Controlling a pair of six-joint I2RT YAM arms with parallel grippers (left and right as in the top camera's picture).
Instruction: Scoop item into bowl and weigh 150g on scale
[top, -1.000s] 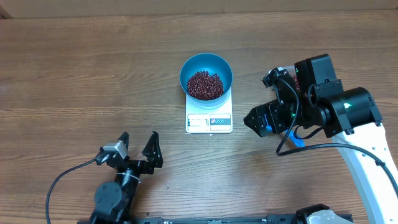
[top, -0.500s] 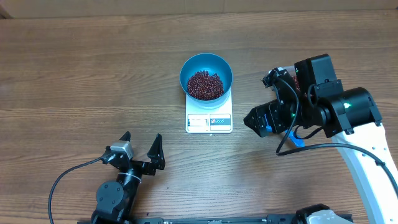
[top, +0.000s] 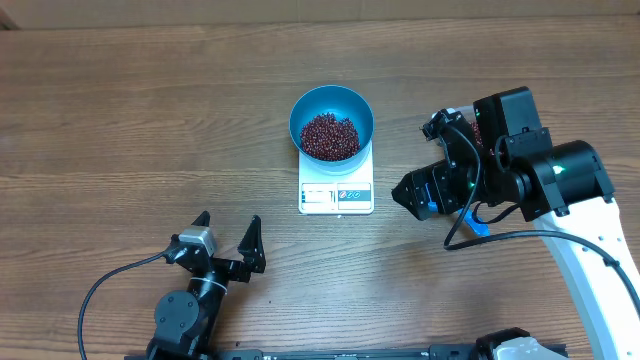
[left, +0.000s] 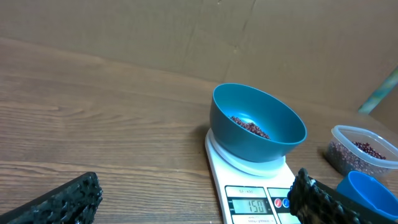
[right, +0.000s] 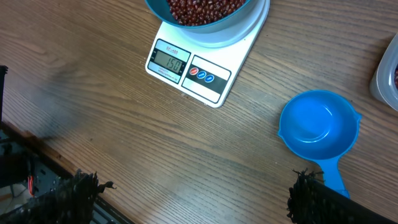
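There is one bowl (top: 332, 122) on the wooden table (top: 120, 120), a big blue one. It sits on the far part of the one white scale (top: 336, 192), about mid-table and slightly to the right. The bowl is wider than the platform under it. Inside lies a heap of dark red-brown beans (top: 329, 135), far too many to count. The scale's display (right: 171, 61) faces the near edge and reads 150. Beside the display I count three small round buttons (right: 203, 75), one red and two blue.

To the right of the scale lies one small blue scoop (right: 319, 129), empty, bowl up, its handle pointing toward the near side. Farther right stands one clear plastic tub (left: 364, 149) with more of the same beans in it.

Two arms are out. The left gripper (top: 228, 220) hangs at the near left, well apart from the scale, its two fingers spread wide with nothing between them. The right gripper (right: 194, 183) hovers over the table near the scoop, to the right of the scale, its two fingers likewise wide apart and holding nothing.
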